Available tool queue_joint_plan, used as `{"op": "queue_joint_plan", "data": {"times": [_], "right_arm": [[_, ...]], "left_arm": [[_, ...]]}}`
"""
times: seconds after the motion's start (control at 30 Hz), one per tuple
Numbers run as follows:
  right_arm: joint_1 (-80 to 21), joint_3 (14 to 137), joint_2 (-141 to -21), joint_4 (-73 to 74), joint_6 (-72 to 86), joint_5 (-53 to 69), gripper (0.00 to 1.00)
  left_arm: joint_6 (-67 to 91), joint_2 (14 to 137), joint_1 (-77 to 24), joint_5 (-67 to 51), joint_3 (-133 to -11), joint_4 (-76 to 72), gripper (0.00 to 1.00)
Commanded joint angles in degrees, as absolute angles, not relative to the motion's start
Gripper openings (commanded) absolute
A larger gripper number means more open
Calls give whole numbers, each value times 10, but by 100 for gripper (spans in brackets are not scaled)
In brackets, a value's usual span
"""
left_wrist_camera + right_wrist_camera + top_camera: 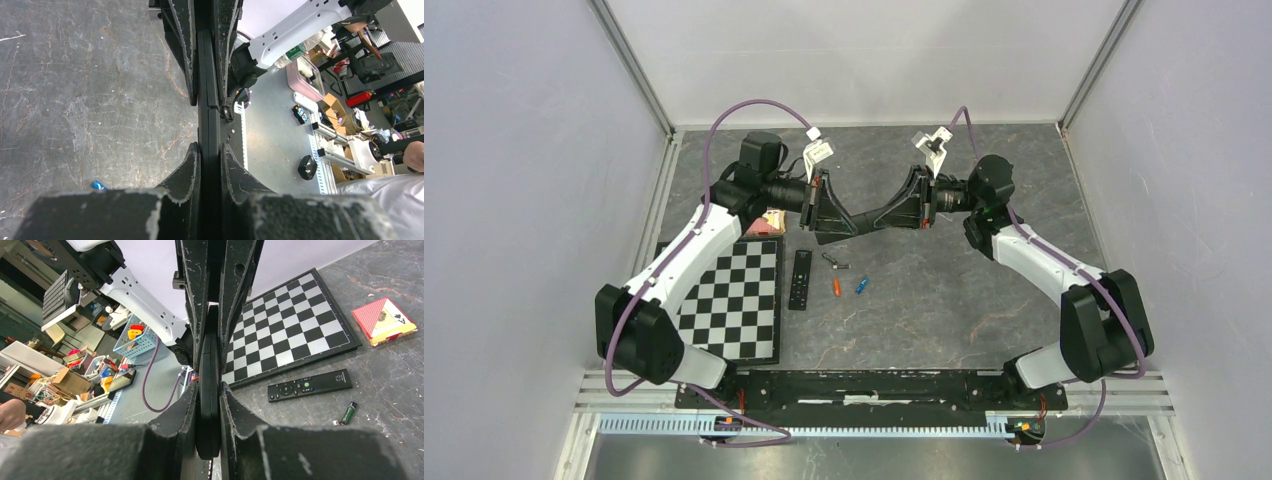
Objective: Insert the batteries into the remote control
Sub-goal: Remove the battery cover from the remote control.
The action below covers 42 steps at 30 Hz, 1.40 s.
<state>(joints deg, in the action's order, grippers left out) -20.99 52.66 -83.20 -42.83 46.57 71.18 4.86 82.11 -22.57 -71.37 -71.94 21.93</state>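
Above the middle of the dark stone-patterned table (944, 300), the remote control (207, 125) hangs in the air between the two arms, a slim black matte bar seen edge-on in both wrist views. The left gripper (210, 150) is pinched onto one end of it and the right gripper (209, 387) is pinched onto the other, their fingers pressed flat against its faces. Its battery bay cannot be made out from any view.

The orange battery (835, 287) and the blue battery (861, 285) lie on the table below and nearer the bases, close together but apart, each far shorter than the bar.

Beyond the table edge, in the right wrist view, a pale blue basket (131, 335) holds yellow and red items.

A second remote (800, 279) lies button-side up just left of the orange cell, alongside the right edge of a chessboard (739, 300). A small dark green-and-black cylinder (348, 413) rests near the second remote's far end. A red card box (384, 320) sits by the board's far corner.
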Motion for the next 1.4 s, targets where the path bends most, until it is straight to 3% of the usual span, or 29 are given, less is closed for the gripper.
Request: {"op": "queue_joint_plan", "data": {"times": [0.0, 0.1, 0.17, 0.5, 0.67, 0.73, 0.8, 0.87, 1.03, 1.17, 1.37], "right_arm": [[-150, 547, -833, -404, 435, 697, 10], [-149, 595, -839, -192, 297, 662, 15], [-150, 621, -846, -128, 247, 651, 18], [-131, 602, -840, -148, 253, 654, 29], [-131, 582, -829, -232, 315, 669, 32], [-130, 569, -821, -281, 354, 672, 38], [-131, 548, -812, -332, 391, 663, 53], [-131, 538, -812, -339, 411, 652, 56], [-130, 578, -845, -44, 215, 492, 57], [-130, 536, -833, -38, 198, 415, 59], [-136, 474, -778, -24, 157, 387, 69]], "left_arm": [[26, 784, -206, -778, -731, 262, 2], [26, 784, -206, -772, -730, 262, 2], [27, 784, -206, -767, -728, 262, 2], [29, 788, -205, -775, -729, 262, 2], [34, 799, -204, -761, -733, 262, 2], [40, 805, -204, -738, -736, 262, 2], [50, 814, -205, -709, -739, 257, 2], [91, 828, -205, -664, -733, 227, 2], [104, 874, -205, -557, -737, 239, 2], [85, 889, -205, -518, -726, 245, 2], [67, 888, -205, -479, -703, 255, 2]]}}
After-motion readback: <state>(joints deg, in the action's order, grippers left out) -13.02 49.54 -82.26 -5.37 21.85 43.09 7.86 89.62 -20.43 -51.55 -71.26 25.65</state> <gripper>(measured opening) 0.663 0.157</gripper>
